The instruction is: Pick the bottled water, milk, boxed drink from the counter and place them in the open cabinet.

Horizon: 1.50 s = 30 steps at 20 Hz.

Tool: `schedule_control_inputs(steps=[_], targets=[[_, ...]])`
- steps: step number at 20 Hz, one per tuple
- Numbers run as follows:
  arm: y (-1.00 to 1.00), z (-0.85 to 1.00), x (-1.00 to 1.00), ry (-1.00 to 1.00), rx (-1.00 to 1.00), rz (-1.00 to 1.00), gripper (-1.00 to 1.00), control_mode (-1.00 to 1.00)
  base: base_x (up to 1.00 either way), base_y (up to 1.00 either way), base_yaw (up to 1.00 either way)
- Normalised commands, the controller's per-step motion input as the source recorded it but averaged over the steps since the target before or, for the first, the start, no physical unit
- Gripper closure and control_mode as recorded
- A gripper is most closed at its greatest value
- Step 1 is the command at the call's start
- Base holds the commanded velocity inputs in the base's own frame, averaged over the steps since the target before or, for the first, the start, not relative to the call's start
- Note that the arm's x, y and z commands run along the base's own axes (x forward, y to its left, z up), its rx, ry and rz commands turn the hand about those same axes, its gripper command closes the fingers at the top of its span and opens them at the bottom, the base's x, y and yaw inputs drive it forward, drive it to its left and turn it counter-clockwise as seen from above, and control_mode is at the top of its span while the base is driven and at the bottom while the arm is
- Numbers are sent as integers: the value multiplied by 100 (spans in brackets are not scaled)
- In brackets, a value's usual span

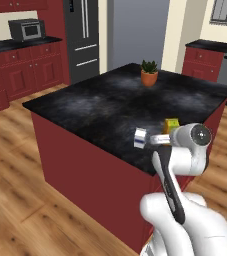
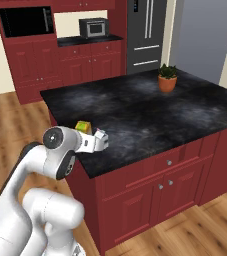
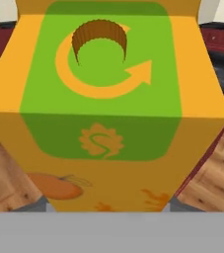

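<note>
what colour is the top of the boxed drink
Green, with an orange-yellow arrow curling around a brown cap; the boxed drink body is orange-yellow. Clearest in the hand view.

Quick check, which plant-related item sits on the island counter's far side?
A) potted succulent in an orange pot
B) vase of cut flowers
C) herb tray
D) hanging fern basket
A: a small green succulent in an orange pot stands on the far part of the black counter, well away from the boxed drink near the front edge.
</note>
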Motion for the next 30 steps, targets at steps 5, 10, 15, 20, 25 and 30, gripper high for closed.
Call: schedule_control_inputs(steps=[5,10,15,20,25,30], targets=[[10,65,-51,-1,0,0,100,-100,0,0,0],[11,51,-46,0,0,0,100,-100,0,0,0],[16,34,-46,-1,0,0,100,-100,0,0,0],[16,38,-51,-4,0,0,100,-100,0,0,0],[11,26,-46,-6,0,0,100,-100,0,0,0],[6,18,-48,-10,-2,0,100,-100,0,0,0]])
